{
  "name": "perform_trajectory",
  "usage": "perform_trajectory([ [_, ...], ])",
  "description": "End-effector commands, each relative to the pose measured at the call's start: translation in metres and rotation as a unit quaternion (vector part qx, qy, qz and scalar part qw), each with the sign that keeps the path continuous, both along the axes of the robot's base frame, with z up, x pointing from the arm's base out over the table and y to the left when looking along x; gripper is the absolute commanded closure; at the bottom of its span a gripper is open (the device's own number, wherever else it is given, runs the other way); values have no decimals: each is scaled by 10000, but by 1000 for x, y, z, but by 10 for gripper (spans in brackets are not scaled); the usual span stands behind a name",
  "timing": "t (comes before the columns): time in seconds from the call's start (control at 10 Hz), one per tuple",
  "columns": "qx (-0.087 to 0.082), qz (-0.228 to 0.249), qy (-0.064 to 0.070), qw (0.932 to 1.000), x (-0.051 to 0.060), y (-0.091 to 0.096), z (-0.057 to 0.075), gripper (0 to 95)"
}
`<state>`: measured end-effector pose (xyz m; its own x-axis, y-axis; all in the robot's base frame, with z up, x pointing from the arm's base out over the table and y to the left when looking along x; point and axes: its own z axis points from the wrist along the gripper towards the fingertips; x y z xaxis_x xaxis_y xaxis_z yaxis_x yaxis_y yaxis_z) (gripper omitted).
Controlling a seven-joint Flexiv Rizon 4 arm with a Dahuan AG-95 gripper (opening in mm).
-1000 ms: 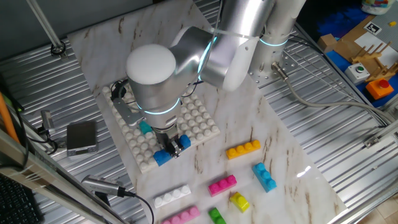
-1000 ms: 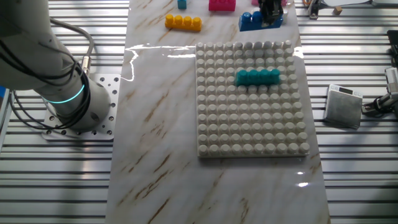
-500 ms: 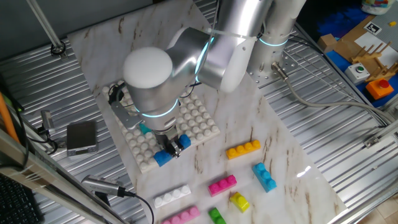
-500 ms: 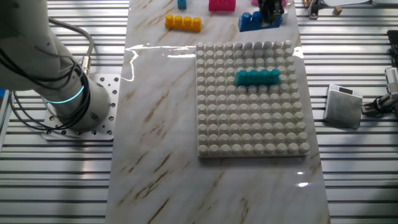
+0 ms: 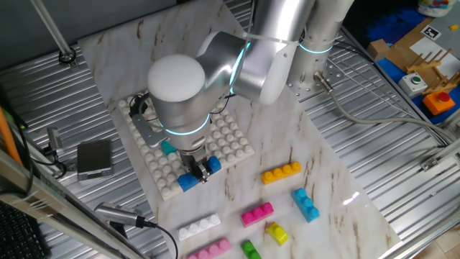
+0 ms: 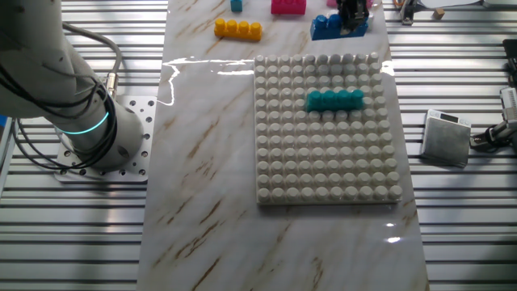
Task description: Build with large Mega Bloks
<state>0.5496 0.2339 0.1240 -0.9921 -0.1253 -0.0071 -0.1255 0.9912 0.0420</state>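
My gripper (image 5: 199, 171) points straight down at the near edge of the white studded baseplate (image 5: 233, 133), shut across a blue four-stud brick (image 5: 188, 181) that is held in the air by the plate's edge. In the other fixed view the same gripper (image 6: 351, 16) and blue brick (image 6: 325, 29) appear just beyond the baseplate (image 6: 327, 162). A teal brick (image 6: 334, 100) is pressed onto the plate, and the arm partly hides the teal brick (image 5: 167, 148). Loose on the marble lie orange (image 5: 281, 173), light blue (image 5: 305, 204), magenta (image 5: 256, 214), yellow (image 5: 277, 232), green (image 5: 249, 250), white (image 5: 199, 227) and pink (image 5: 208, 250) bricks.
The arm's large elbow joint (image 5: 180, 90) hangs over much of the baseplate. A small grey box (image 5: 94, 157) with cables lies on the ribbed metal table beside the plate. The robot base (image 6: 81, 121) stands to one side of the marble sheet.
The arm's big joint swayed slightly to one side and back. The gripper and the blue brick stay where they were.
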Motion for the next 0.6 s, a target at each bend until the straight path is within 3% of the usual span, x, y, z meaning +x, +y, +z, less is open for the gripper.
perform_trajectory([
  [0.1, 7, -75, 33, 10000, 3, 1, 0, 950],
  [0.3, 3, -120, 38, 9999, 6, -22, 4, 950],
  [0.4, -2, -123, 33, 9999, 10, -49, 5, 950],
  [0.5, -3, -142, 30, 9999, 10, -54, 5, 950],
  [0.6, 1, -141, 29, 9999, 9, -75, 5, 950],
])
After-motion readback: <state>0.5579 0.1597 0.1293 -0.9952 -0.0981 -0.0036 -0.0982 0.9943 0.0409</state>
